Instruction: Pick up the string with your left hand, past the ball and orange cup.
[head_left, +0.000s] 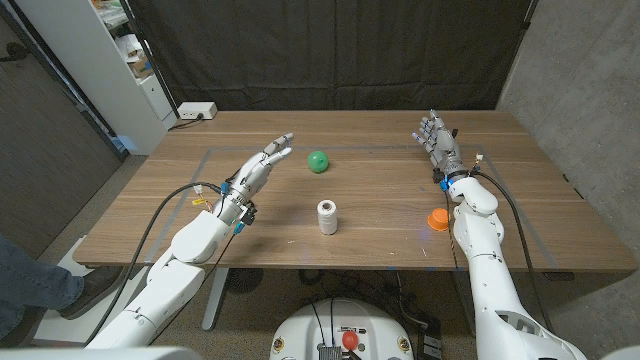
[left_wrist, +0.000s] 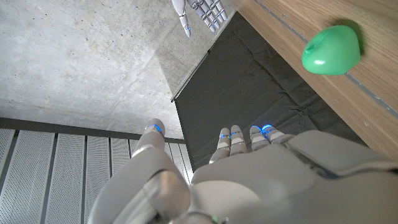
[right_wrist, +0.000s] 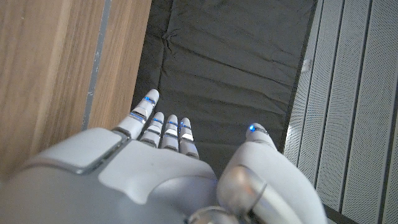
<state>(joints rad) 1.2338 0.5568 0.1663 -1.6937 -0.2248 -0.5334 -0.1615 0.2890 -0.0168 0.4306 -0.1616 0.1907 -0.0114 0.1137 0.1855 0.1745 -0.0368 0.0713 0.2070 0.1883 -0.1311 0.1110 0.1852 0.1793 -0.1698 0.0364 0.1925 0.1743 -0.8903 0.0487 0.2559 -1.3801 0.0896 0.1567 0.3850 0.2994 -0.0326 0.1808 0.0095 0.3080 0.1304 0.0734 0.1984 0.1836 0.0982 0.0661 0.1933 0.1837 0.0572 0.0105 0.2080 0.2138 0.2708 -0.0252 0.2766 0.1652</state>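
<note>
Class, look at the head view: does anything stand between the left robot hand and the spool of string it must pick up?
No. The left robot hand has bare table between it and the spool of string. The green ball sits farther back, and the orange cup is off to the right.

Matt wood-grain table (head_left: 380, 215); glossy green ball (head_left: 318, 161) below and beyond the left hand's (head_left: 262, 165) smooth white plastic fingers (left_wrist: 231, 142); white wound string (head_left: 328, 217); wrinkled black cloth backdrop (right_wrist: 230, 74).

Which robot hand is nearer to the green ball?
Left. The left robot hand has its fingertips raised well above the table, short of the green ball; the right robot hand is far across the table.
</note>
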